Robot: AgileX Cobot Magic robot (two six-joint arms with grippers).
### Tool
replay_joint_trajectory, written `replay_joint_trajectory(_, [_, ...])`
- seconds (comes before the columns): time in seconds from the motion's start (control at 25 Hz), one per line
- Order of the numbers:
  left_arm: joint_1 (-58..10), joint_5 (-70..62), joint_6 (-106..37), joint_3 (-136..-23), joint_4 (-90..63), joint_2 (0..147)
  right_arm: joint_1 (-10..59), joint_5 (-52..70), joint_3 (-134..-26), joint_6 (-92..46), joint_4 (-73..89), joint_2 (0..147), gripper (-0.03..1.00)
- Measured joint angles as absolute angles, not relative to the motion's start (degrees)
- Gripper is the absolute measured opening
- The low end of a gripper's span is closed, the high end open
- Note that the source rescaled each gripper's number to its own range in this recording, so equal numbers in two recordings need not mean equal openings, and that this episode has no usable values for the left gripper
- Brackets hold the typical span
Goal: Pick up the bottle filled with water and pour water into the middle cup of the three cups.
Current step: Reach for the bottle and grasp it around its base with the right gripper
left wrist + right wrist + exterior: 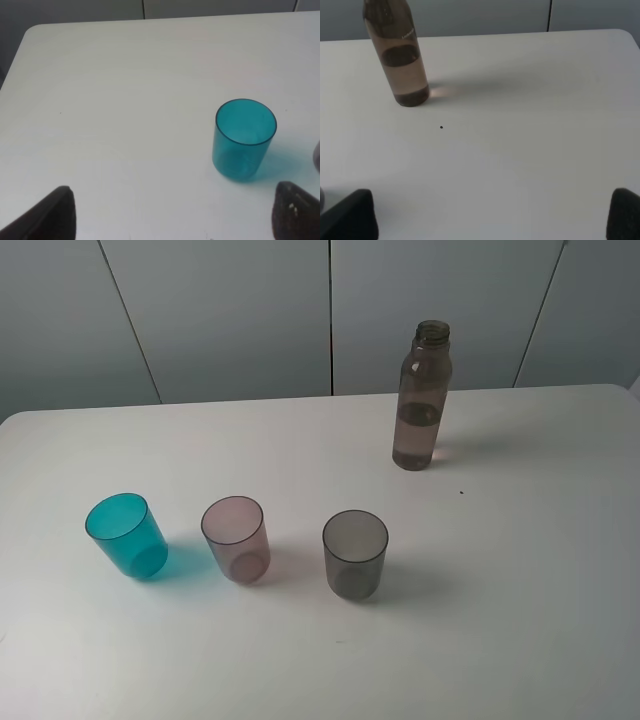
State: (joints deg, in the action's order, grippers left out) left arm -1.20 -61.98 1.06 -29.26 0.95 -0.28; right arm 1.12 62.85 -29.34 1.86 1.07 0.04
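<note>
The smoky brown-grey bottle (422,400) stands upright and uncapped at the back right of the white table, partly filled with water; it also shows in the right wrist view (397,60). The three cups stand upright in a row at the front: teal-blue cup (127,535), pale pink-mauve middle cup (236,538), smoky grey cup (355,553). The teal cup also shows in the left wrist view (244,139). My left gripper (172,220) is open and empty, short of the teal cup. My right gripper (487,220) is open and empty, well short of the bottle. Neither arm shows in the exterior high view.
The white table (520,570) has rounded back corners, with grey wall panels (230,310) behind it. A small dark speck (461,492) lies on the table in front of the bottle.
</note>
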Motion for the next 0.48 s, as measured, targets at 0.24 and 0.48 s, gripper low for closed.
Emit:
replay_joint_trajectory(0.24, [-1.2,-61.98,1.06,-29.26,0.95,-0.28,1.12,62.85,-29.34,1.86,1.07,0.04,0.98])
replay_joint_trajectory(0.48, [-1.2,-61.98,1.06,-29.26,0.95,-0.28,1.12,62.85,-29.34,1.86,1.07,0.04,0.98])
